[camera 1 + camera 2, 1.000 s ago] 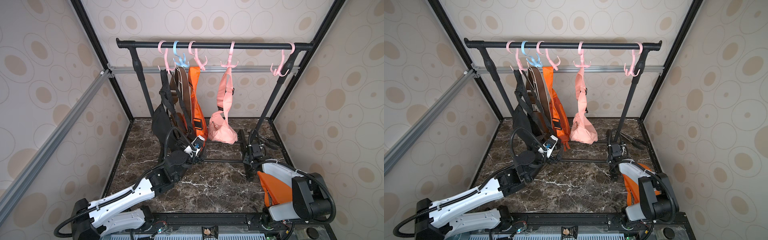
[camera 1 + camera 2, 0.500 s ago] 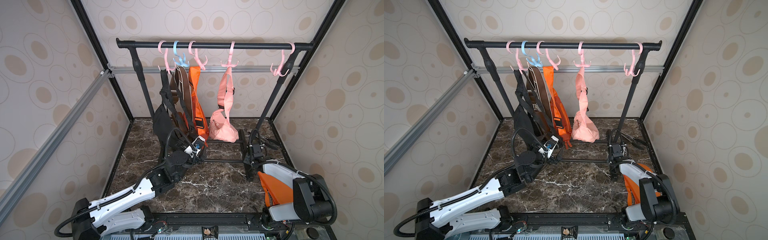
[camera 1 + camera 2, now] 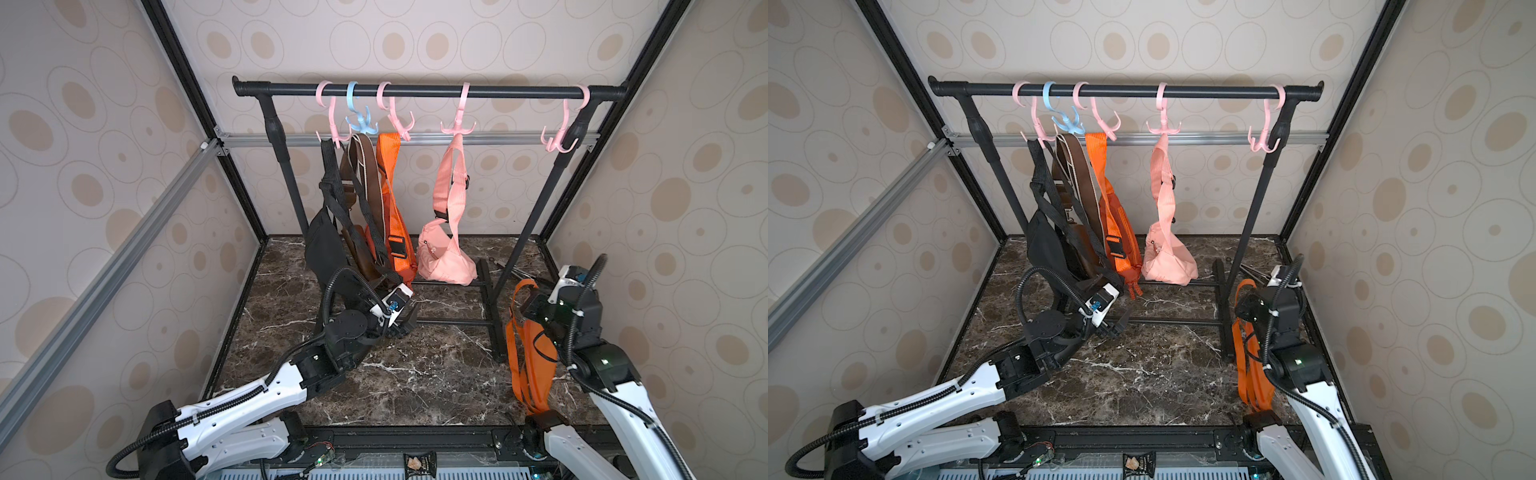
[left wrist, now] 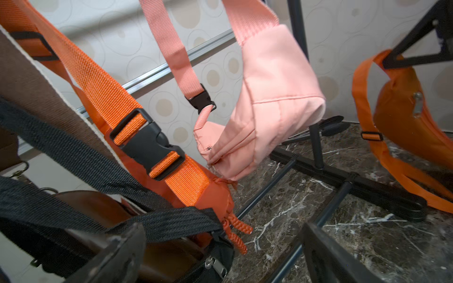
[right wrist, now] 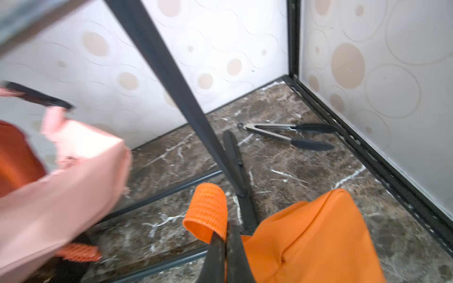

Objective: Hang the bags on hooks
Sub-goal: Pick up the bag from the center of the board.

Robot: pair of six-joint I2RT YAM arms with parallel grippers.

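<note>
Right gripper (image 5: 221, 235) is pressed together on the strap (image 5: 208, 210) of one orange bag (image 5: 306, 232), which hangs below it beside the rack post (image 5: 171, 85). Left gripper (image 4: 221, 230) is spread, just under four hung bags (image 3: 444, 257). I count five hooks (image 3: 461, 124) overhead; one pink hook (image 3: 559, 139) above the right gripper carries none.

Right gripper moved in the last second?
Yes. The right gripper rose up and rightward off the rack's base foot, lifting the held orange bag.
</note>
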